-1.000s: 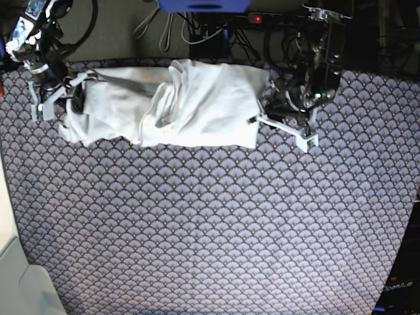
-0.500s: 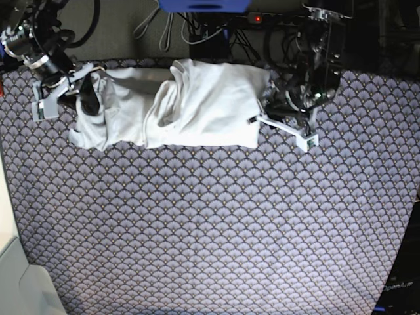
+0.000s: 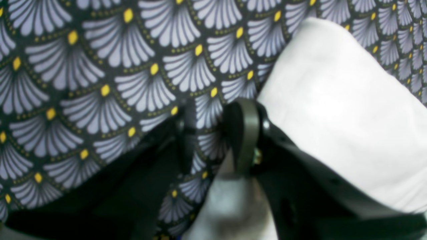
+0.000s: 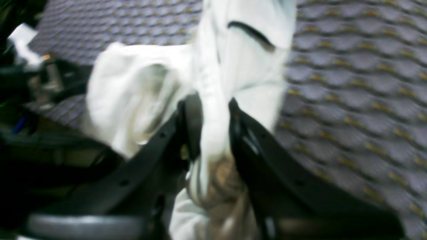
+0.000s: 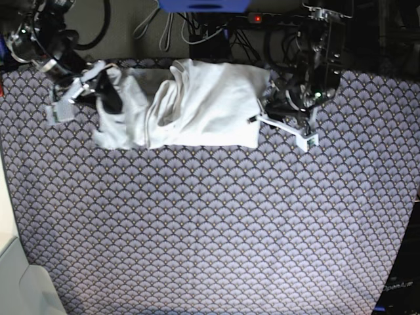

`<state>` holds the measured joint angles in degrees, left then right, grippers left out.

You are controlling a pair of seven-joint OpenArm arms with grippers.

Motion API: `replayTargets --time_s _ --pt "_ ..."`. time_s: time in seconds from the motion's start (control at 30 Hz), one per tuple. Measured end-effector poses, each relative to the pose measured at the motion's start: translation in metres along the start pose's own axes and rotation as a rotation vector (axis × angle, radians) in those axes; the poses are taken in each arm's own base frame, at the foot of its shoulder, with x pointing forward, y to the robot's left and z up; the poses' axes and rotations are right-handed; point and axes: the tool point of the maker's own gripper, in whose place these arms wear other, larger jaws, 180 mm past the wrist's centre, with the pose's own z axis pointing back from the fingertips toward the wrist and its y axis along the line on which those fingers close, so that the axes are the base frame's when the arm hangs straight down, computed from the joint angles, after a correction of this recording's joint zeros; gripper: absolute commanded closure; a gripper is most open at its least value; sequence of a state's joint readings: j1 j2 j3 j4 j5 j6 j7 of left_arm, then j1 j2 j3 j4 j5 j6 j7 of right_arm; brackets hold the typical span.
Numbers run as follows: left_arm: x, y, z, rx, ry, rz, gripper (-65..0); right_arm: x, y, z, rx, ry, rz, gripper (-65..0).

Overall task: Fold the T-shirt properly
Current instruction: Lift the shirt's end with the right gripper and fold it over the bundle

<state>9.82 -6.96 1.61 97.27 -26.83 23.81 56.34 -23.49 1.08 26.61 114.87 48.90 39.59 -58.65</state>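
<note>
Two grippers are placed at opposite ends of the T-shirt [image 5: 197, 105], whose long axis runs across the far edge of the patterned surface [image 5: 210, 230]. A bunched end is clenched in the right gripper [image 4: 213, 126]. The left gripper [image 3: 213, 136] is parted, beside the other edge, grasping nothing.

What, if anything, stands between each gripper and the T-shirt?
Nothing visible. The right gripper is shut on a bunched fold of the T-shirt. The left gripper rests at its edge, only patterned cloth between its jaws.
</note>
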Motion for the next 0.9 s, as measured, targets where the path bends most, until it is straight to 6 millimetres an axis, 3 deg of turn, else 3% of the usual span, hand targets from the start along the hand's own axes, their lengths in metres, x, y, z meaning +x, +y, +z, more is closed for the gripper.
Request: replayTargets --time_s 0.23,0.37,0.53,0.67,0.77,0.9 --pt "0.001 -0.001 0.000 -0.001 -0.002 0.000 -19.5 0.012 0.051 -0.032 0.183 -0.004 0.056 0.0" --pt "0.001 0.000 0.000 -0.001 -0.002 -0.001 -19.5 0.022 0.067 -0.042 0.239 -0.023 0.088 0.0" --pt "0.001 0.000 0.000 -0.001 -0.001 0.000 -19.5 0.026 0.104 -0.054 0.360 -0.025 0.123 0.0" --pt "0.001 0.000 0.001 0.000 -0.003 0.001 -19.5 0.014 0.129 -0.065 0.443 -0.002 0.107 0.0" --pt "0.001 0.000 0.000 -0.002 -0.002 0.002 -19.5 0.010 0.134 -0.073 0.444 -0.012 0.117 0.0" --pt "0.001 0.000 0.001 -0.001 -0.003 0.005 -19.5 -0.010 0.151 -0.082 0.482 0.061 0.155 0.0"
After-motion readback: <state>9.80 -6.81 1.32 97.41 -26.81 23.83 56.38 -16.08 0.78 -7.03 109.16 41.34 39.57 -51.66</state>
